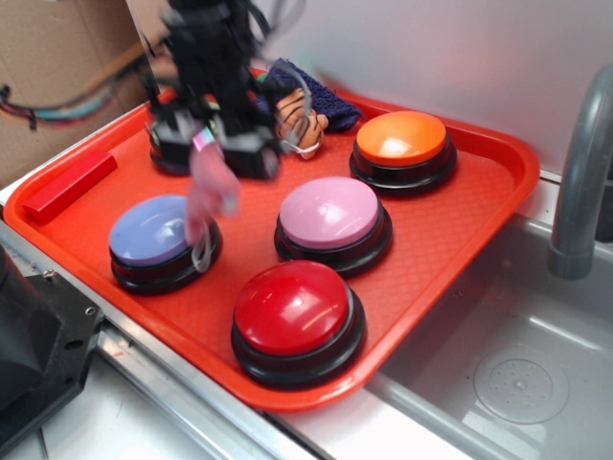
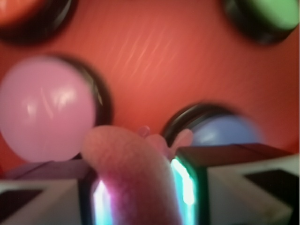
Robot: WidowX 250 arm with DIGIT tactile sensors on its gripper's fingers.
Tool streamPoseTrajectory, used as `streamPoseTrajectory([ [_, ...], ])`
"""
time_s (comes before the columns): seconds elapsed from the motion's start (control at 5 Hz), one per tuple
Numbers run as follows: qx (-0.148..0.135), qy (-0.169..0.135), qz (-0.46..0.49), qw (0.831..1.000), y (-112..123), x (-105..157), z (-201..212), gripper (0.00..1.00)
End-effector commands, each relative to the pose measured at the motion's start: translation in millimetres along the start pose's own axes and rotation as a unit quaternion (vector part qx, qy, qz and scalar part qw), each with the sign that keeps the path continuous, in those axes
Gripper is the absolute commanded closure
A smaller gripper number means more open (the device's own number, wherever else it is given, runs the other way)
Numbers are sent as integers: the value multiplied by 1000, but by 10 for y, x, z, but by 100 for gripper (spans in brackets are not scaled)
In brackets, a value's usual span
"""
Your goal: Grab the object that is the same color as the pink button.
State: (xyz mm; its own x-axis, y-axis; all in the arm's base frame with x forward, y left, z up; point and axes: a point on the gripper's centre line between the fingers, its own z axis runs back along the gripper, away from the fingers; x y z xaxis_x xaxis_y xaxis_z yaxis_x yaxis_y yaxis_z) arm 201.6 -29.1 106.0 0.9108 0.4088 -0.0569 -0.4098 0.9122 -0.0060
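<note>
My gripper (image 1: 213,149) is shut on the pale-pink plush toy (image 1: 211,187), which hangs limp from the jaws above the tray, over the lavender-blue button (image 1: 158,233). A thin white loop dangles at the toy's lower end. In the wrist view the toy (image 2: 133,173) fills the gap between my two fingers. The pink button (image 1: 332,216) stands on the tray to the right of the toy; it also shows in the wrist view (image 2: 44,108).
The orange-red tray (image 1: 460,206) also holds a red button (image 1: 295,311) at the front, an orange button (image 1: 402,142) at the back right, and a tiger plush (image 1: 299,120) on a dark blue cloth (image 1: 316,91) behind my gripper. A red block (image 1: 69,185) lies at the left. A sink (image 1: 517,364) with a grey faucet (image 1: 579,182) is to the right.
</note>
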Motion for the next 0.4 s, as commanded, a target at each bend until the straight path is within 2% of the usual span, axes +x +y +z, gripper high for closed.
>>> streamPoseTrajectory([
  [0.0, 13, -84, -15, 996, 393, 421, 512, 100],
  [0.2, 13, -97, 0, 995, 522, 563, 574, 100],
])
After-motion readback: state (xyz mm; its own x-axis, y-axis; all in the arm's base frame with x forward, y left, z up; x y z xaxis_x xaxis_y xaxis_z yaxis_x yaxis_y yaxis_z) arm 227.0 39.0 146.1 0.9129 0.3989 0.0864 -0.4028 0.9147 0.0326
